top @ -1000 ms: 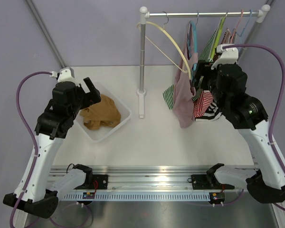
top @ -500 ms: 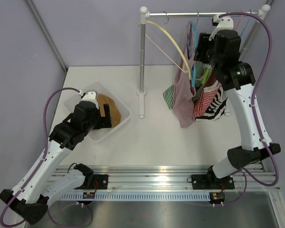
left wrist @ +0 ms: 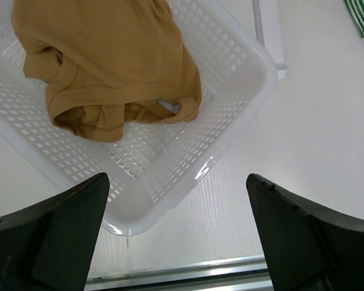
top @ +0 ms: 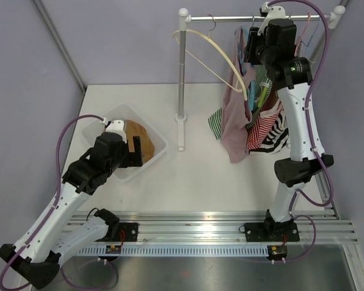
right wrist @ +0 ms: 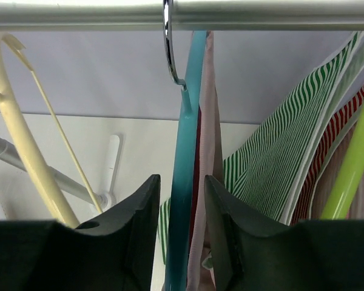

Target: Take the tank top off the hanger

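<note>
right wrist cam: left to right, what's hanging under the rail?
In order: cream hanger → teal hanger → pink tank top → green-striped garment → red-striped garment → lime hanger.

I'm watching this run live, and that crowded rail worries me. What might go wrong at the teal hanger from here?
1. The right pincer straddles both the teal hanger and the pink tank top. Closing could pin the fabric against the hanger, so it won't slide off.
2. The green-striped garment and lime hanger hang close beside it. A pull may drag them along.
</note>
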Robot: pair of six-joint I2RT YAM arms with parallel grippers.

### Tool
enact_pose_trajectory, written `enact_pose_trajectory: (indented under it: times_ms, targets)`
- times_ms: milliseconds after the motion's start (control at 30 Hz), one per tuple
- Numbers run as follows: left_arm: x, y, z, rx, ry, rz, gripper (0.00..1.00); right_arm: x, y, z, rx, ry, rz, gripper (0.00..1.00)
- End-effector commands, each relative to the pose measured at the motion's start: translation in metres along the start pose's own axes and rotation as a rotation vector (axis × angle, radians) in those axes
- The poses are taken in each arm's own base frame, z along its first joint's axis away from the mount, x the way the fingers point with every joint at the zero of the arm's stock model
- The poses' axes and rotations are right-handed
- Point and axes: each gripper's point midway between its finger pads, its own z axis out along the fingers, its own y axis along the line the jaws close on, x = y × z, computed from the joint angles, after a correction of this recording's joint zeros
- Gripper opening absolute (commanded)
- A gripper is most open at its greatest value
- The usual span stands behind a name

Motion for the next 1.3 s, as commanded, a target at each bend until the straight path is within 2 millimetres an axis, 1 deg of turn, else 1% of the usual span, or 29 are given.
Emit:
enact_pose_trajectory:
  times_ms: [0,33,67,100,167,233,333,433,467,500,667,867,1000,1100,1233,1267]
  targets:
    - [-0.008,-0.007,0.001,0.033,-0.031,0.018,0.99,-0.007,-0.001,-0.004,-0.004,-0.007,-0.021,0.4]
    - [-0.007,-0.007,0.002,0.034,-0.029,0.018,0.99,-0.007,-0.002,-0.004,-0.002,-0.004,-0.023,0.4]
    - [-0.007,-0.007,0.001,0.036,-0.029,0.018,0.99,-0.001,-0.002,-0.001,-0.002,0.017,-0.028,0.4]
    - [-0.007,-0.007,0.001,0.036,-0.029,0.019,0.99,-0.002,-0.002,-0.002,0.0,0.017,-0.028,0.4]
    - [-0.008,-0.008,0.001,0.038,-0.032,0.02,0.99,0.002,-0.001,-0.001,-0.006,0.033,-0.036,0.39]
    - [-0.008,-0.008,0.001,0.038,-0.032,0.02,0.99,0.004,-0.001,-0.001,-0.006,0.037,-0.035,0.25]
    - [-0.007,-0.008,0.001,0.041,-0.027,0.023,0.99,-0.002,0.0,-0.005,-0.012,0.021,-0.03,0.1]
    - [-0.007,-0.009,0.002,0.042,-0.024,0.025,0.99,-0.014,0.001,-0.014,-0.023,-0.011,-0.022,0.06]
    - [-0.007,-0.009,0.002,0.043,-0.024,0.025,0.99,-0.021,0.001,-0.019,-0.023,-0.034,-0.018,0.04]
    - [-0.007,-0.009,0.002,0.044,-0.025,0.023,0.99,-0.024,0.001,-0.021,-0.024,-0.043,-0.016,0.0]
    - [-0.006,-0.009,0.003,0.044,-0.02,0.024,0.99,-0.049,0.003,-0.036,-0.034,-0.123,0.026,0.0]
    - [-0.006,-0.009,0.002,0.046,-0.023,0.022,0.99,-0.071,0.007,-0.053,-0.057,-0.196,0.058,0.0]
    - [-0.007,-0.009,0.001,0.047,-0.029,0.02,0.99,-0.08,0.008,-0.065,-0.068,-0.222,0.063,0.0]
    - [-0.013,-0.008,-0.005,0.053,-0.067,0.002,0.99,-0.083,0.008,-0.075,-0.076,-0.23,0.062,0.0]
    - [-0.017,-0.009,-0.01,0.066,-0.093,-0.01,0.99,-0.083,0.009,-0.087,-0.088,-0.233,0.069,0.0]
    - [-0.018,-0.009,-0.011,0.066,-0.097,-0.011,0.99,-0.082,0.01,-0.093,-0.099,-0.231,0.069,0.0]
